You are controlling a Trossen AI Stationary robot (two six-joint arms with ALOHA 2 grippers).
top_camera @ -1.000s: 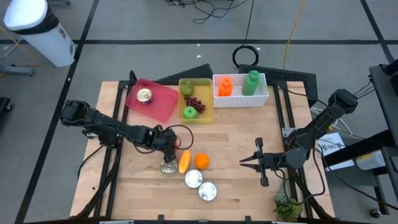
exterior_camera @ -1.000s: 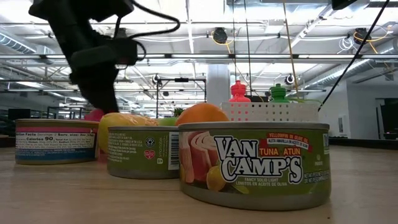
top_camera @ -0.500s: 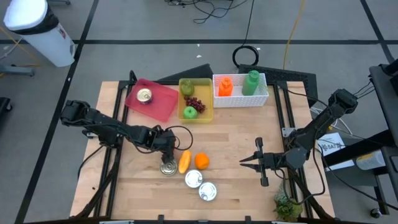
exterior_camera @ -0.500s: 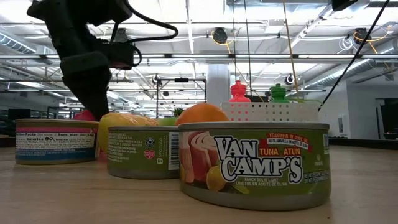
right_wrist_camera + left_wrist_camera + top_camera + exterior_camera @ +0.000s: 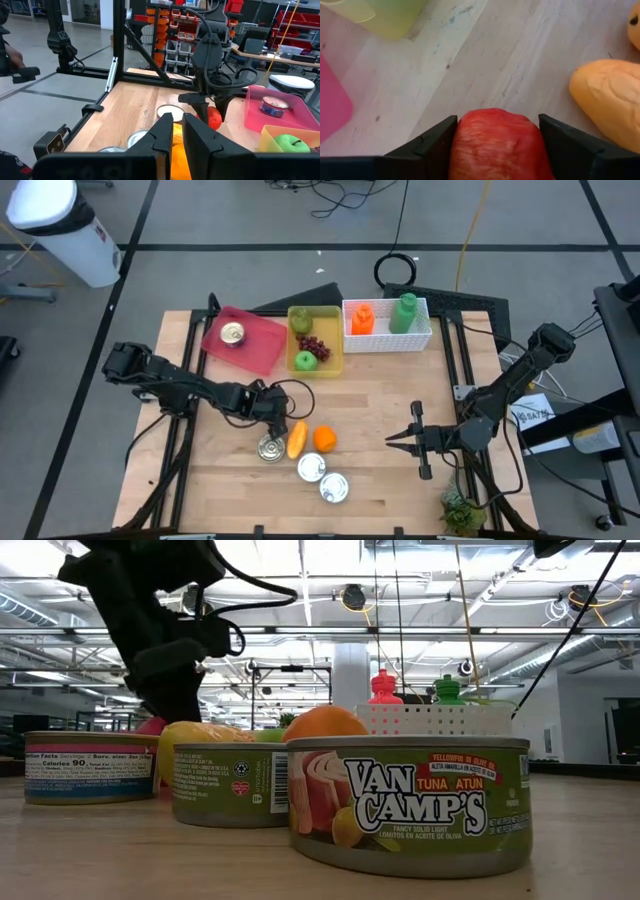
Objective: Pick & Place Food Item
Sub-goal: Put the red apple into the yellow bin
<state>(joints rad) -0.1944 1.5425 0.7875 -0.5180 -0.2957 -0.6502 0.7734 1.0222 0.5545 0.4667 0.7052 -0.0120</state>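
Wooden table (image 5: 390, 400) seen from above, with three containers along the far edge: a pink tray (image 5: 262, 350) bearing one can (image 5: 232, 333), a yellow-green bin (image 5: 332, 340) holding a green apple (image 5: 306, 361) and grapes (image 5: 315, 345), and a white basket (image 5: 420, 338) with two bottles. Nearer the front, a loose group: a mango (image 5: 297, 439), an orange (image 5: 324, 439) and three cans (image 5: 311, 468).

Judged to be the pick step, close to its end. Left gripper (image 5: 278, 418) lowered just behind the mango, between the loose group and the bin. Right gripper (image 5: 392, 439) waiting at the right part of the table, pinched together, holding nothing.

Next move, by judgement: to lift straight up first, so as not to knock the mango just beside, then to carry toward a container at the far edge. Probably the yellow-green bin, as the place of the other fruit, but not certain from the task sentence alone. Some care needed with a round, smooth fruit, likely to slip or roll if let go too high.

In the left wrist view, a red fruit (image 5: 500, 145) sitting between the two dark fingers (image 5: 432, 142), filling the whole gap and seeming to touch both. Spread about to the width of the fruit, so grasping it and not released. Hard to tell whether already off the wood or resting on it.
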